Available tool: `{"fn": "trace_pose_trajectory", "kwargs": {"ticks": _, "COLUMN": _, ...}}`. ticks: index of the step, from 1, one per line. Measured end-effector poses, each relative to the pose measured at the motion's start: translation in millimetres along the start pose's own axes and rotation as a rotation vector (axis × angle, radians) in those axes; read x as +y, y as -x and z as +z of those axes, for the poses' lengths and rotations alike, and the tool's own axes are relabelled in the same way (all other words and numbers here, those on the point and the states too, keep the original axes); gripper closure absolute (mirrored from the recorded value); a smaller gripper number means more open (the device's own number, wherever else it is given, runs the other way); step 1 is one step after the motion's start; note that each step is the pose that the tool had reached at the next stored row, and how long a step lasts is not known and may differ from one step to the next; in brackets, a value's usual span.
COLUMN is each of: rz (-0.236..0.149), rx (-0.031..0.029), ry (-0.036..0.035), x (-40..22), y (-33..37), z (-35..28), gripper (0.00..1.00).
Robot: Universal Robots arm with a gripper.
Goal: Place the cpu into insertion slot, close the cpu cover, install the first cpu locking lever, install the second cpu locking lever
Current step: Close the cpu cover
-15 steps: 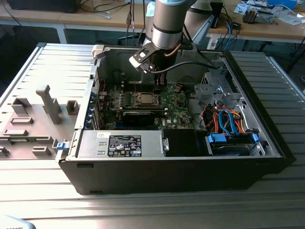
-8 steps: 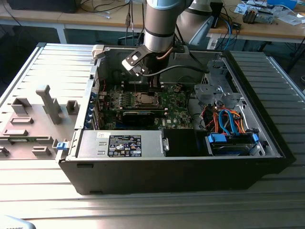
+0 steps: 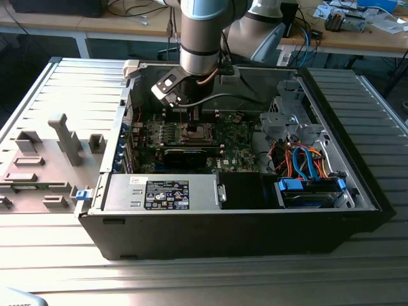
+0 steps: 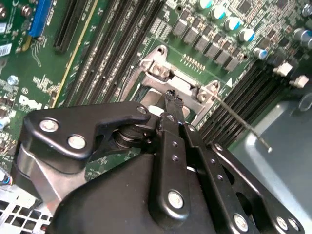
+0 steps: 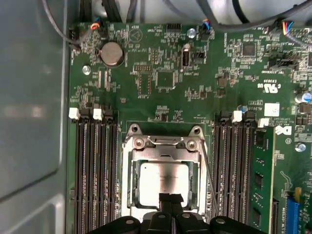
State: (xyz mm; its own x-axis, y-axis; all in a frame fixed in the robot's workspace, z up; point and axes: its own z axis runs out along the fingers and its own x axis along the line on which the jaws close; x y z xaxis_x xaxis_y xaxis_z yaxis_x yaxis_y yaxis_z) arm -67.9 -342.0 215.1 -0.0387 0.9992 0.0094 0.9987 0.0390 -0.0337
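Cpu [image 5: 163, 181] is already seated in the insertion slot [image 5: 195, 130], and the cpu cover [image 5: 165, 144] looks folded flat over it, shiny top showing through the window. Fingers [image 5: 165, 201] are pinched together with nothing between them, tips right at the cover's edge, probably to press it down. One locking lever [image 4: 243, 124] sticks out unlatched. In the exterior view the open pc case [image 3: 357, 191] lies on a ribbed metal counter [image 3: 191, 280], with grey jigs [image 3: 64, 137] at 9 o'clock and cluttered benches [image 3: 357, 38] at 12.

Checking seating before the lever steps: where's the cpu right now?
In the first wrist view the cpu lies in the window of the cpu cover, between the two banks of memory slots, with the gripper at its edge.
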Motion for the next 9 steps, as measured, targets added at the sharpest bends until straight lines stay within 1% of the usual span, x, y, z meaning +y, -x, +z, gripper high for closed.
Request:
{"fn": "trace_pose_trajectory", "kwargs": {"ticks": 1, "rz": -0.002, "rx": 0.0, "ry": 0.0001, "x": -2.5, "y": -0.1, "z": 2.0, "gripper": 0.89}}
{"fn": "trace_pose_trajectory", "kwargs": {"ticks": 2, "rz": -0.003, "rx": -0.0001, "ry": 0.0, "x": -3.1, "y": -0.1, "z": 2.9, "gripper": 0.89}}
{"fn": "trace_pose_trajectory", "kwargs": {"ticks": 9, "rz": -0.004, "rx": -0.0002, "ry": -0.0001, "x": -3.0, "y": 0.0, "z": 8.6, "gripper": 0.89}}
